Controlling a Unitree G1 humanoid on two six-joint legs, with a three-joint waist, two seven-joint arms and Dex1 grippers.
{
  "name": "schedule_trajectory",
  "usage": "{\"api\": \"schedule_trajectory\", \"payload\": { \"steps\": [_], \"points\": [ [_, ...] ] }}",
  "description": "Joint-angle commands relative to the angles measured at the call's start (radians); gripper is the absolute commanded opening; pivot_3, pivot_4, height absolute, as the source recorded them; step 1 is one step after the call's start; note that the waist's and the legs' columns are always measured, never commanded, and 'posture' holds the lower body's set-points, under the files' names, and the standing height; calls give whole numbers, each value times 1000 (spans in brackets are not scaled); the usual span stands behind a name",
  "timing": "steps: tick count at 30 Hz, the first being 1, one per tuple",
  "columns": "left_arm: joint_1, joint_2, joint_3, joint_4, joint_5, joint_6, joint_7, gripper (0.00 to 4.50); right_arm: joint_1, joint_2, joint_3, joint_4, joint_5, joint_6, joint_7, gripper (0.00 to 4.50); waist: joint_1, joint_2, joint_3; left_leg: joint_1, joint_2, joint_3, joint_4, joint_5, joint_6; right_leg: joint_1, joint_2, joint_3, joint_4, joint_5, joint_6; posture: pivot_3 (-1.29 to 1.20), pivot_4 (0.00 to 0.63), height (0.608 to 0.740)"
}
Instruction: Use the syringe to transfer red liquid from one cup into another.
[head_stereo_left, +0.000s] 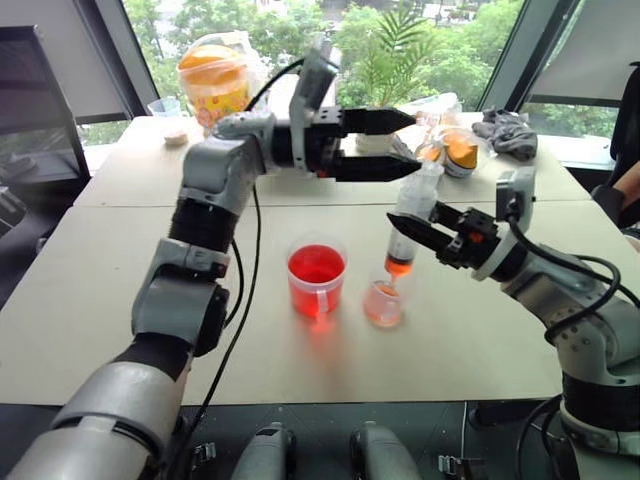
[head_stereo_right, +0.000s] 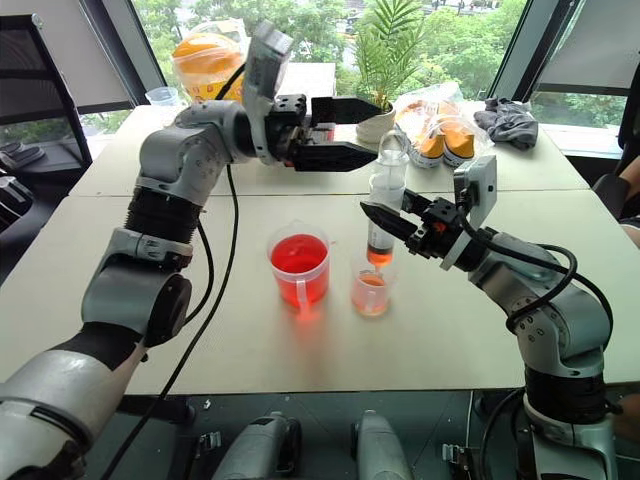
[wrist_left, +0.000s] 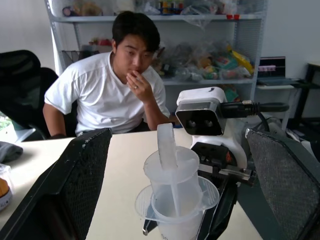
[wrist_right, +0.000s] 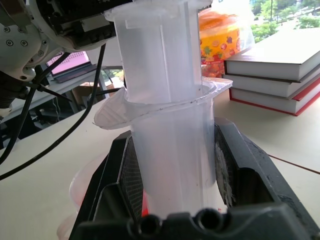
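Syringe: my right end effector (head_stereo_right: 400, 222) is clenched round the barrel of the syringe (head_stereo_right: 381, 214), which stands nearly upright, tip down, just above the small cup (head_stereo_right: 370, 291). Plunger drawn partway up; ring top at the upper end.
Liquid in barrel: a short band of red liquid (head_stereo_left: 398, 266) sits at the bottom of the barrel, near the tip.
Small cup: on the counter (head_stereo_right: 560, 250), just right of the large cup; pale orange-pink, a little liquid in it.
Large cup: large cup (head_stereo_right: 299, 264) with a side handle, bright red, well filled.
Left end effector: left end effector (head_stereo_right: 352, 130) released, jaws wide apart, pointing sideways at the plunger top. In its wrist view the ring top lies between my fingers (wrist_left: 75, 180), not yet touched.
Step in hand: I judge this the discharge step; syringe loaded and placed over the receiving cup.
Next move calls for: left end effector to reach the plunger top and press it straight down while the right holds the barrel steady.
Risk: a sideways push could tilt the tip off the small cup.
Beyond: a person (wrist_left: 120, 80) seated at the right-hand side of the table, watching.
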Motion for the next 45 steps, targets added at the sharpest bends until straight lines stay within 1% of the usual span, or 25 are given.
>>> {"api": "schedule_trajectory", "payload": {
  "steps": [1,2,3,4,6,7,11,12,19,26,36,41,45],
  "points": [
    [-51,-16,14,32,8,-17,-1,4427,-7,-6,-14,-46,7,-21,-9,1588,0,0,0,0,0,0,0,0,0,0,0,0,0,0,0,0,150,740],
    [-55,-23,15,41,12,-22,-4,4427,-7,-7,-14,-49,8,-20,-12,1588,1,0,0,0,0,0,0,0,0,0,0,0,0,0,0,0,150,740],
    [-58,-29,16,49,15,-25,-6,3926,-7,-7,-13,-52,9,-19,-13,1588,2,0,0,0,0,0,0,0,0,0,0,0,0,0,0,0,150,740],
    [-60,-33,17,55,17,-29,-7,3738,-7,-7,-12,-54,11,-18,-15,1588,3,0,0,0,0,0,0,0,0,0,0,0,0,0,0,0,150,740],
    [-67,-39,22,68,17,-32,-9,2717,-6,-7,-8,-58,10,-17,-18,1588,3,0,0,0,0,0,0,0,0,0,0,0,0,0,0,0,150,740],
    [-69,-41,23,73,18,-33,-10,2303,-6,-7,-6,-59,9,-17,-19,1588,4,0,0,0,0,0,0,0,0,0,0,0,0,0,0,0,150,740],
    [-66,-44,15,65,17,-31,-32,235,-1,-6,-1,-66,11,-16,-25,1588,4,0,0,0,0,0,0,0,0,0,0,0,0,0,0,0,150,740],
    [-64,-44,11,61,20,-32,-40,92,-2,-6,0,-67,12,-15,-27,1588,4,0,0,0,0,0,0,0,0,0,0,0,0,0,0,0,150,740],
    [-10,-32,-44,-3,58,-40,-99,92,-29,-19,-12,-73,23,-8,-36,1588,3,0,0,0,0,0,0,0,0,0,0,0,0,0,0,0,150,740],
    [66,-30,-92,-60,97,-56,-102,92,-77,-49,-46,-84,53,14,-47,1588,4,0,0,0,0,0,0,0,0,0,0,1,0,0,0,0,150,740],
    [116,-32,-108,-90,102,-31,-91,92,-129,-113,-105,-103,131,71,-61,1588,5,0,0,0,0,0,0,0,0,0,-1,1,0,0,0,0,150,740],
    [136,-39,-112,-109,101,-11,-80,92,-122,-157,-147,-114,189,96,-67,1588,5,0,0,0,0,-1,0,0,0,0,-1,0,0,0,0,0,150,740],
    [141,-39,-111,-120,99,-4,-72,92,-108,-172,-151,-117,207,100,-74,1588,4,0,0,0,0,0,0,0,0,0,-1,1,0,0,0,0,150,740]
  ]
}}
